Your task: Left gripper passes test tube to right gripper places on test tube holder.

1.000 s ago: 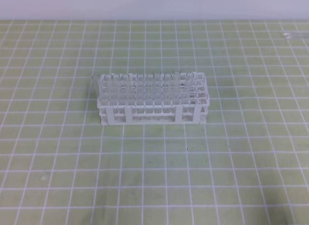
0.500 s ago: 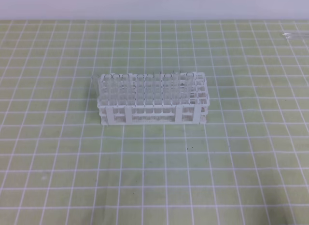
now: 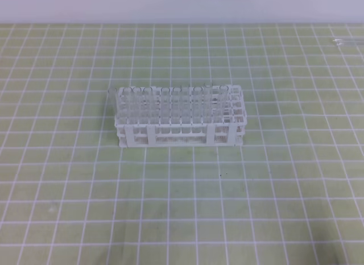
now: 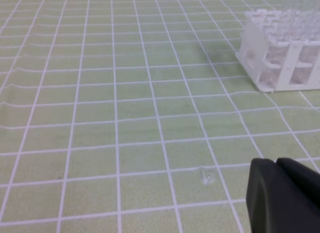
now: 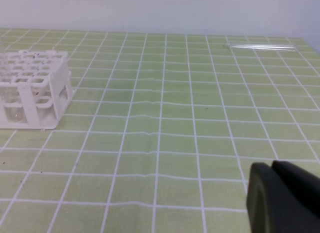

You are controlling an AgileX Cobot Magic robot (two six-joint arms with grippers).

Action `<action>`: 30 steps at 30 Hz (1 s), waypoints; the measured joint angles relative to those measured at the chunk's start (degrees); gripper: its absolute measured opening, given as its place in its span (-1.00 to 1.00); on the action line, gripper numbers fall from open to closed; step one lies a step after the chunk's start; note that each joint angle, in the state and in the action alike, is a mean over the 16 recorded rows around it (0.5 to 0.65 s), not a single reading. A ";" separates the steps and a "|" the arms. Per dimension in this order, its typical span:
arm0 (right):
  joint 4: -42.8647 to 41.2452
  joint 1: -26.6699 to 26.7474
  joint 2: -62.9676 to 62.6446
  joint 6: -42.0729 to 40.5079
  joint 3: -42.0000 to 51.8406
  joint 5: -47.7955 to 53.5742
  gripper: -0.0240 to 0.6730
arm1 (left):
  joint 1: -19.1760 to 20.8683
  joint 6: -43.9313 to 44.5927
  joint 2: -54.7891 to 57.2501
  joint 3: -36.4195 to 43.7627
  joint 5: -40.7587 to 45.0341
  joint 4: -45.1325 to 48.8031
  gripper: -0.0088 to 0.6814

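White plastic lattice test tube holder (image 3: 180, 118) is sitting mid-desk on the green mat with the white grid (image 3: 182, 208), long side facing the overhead camera. Clear tubes are standing upright in many of its square holes; exact count not readable.

Slim clear glass test tube (image 5: 261, 46) is lying flat on the mat at the far right edge of the desk, near the back wall, well apart from the holder. Overhead view is catching only its end (image 3: 348, 42) at the right border.

Neither arm is showing in the overhead view. Left end effector (image 4: 286, 195) is appearing only as black fingertips at the lower right corner of its wrist view, fingers pressed together with a thin seam between them, gripping nothing, hovering over bare mat with the holder (image 4: 280, 48) off at upper right. Right end effector (image 5: 285, 195) is looking the same: black fingertips closed, nothing between them, low over the mat, holder (image 5: 32, 88) at left of its view and the tube far ahead.
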 joint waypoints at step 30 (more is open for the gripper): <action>0.00 0.00 0.04 0.00 0.00 0.00 -0.98 | 0.00 0.07 -0.21 0.16 -0.20 0.01 -0.98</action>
